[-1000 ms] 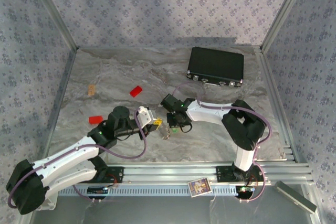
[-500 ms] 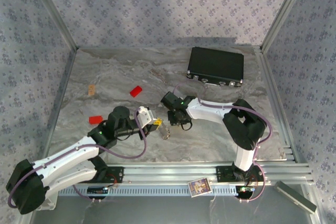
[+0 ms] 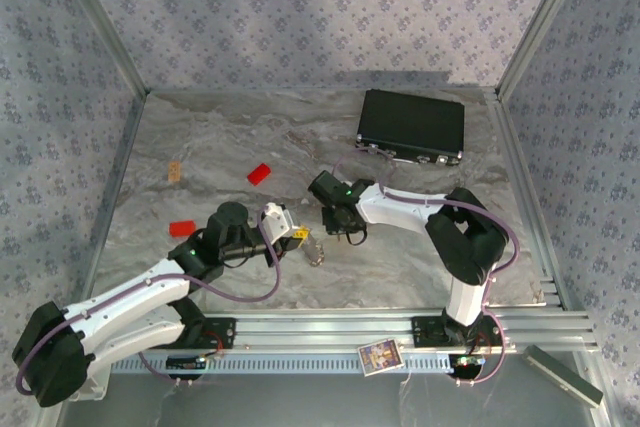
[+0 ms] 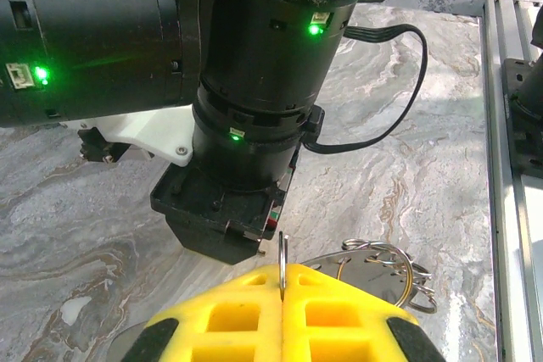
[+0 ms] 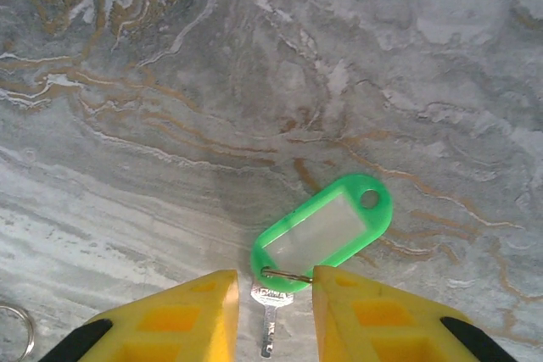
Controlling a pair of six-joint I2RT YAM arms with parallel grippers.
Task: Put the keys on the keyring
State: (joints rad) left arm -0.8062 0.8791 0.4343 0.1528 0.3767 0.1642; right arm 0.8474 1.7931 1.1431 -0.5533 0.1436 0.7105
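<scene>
The green key (image 5: 321, 228) lies flat on the marble table (image 5: 127, 82) between the right gripper's (image 5: 271, 315) parted jaws.
The left gripper (image 4: 282, 290) clenches the keyring (image 4: 282, 252) upright nearby; two red blocks and a small wooden piece off to the left, black box (image 3: 411, 127) well apart at the far edge.

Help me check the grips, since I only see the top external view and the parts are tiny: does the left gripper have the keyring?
Observer: Yes. The left gripper is shut on the keyring, which stands edge-on between its yellow fingers.
Operator: And the right one, does it have a key?
Observer: Not gripped. The right gripper is open, its fingers either side of the green key lying on the table.
</scene>
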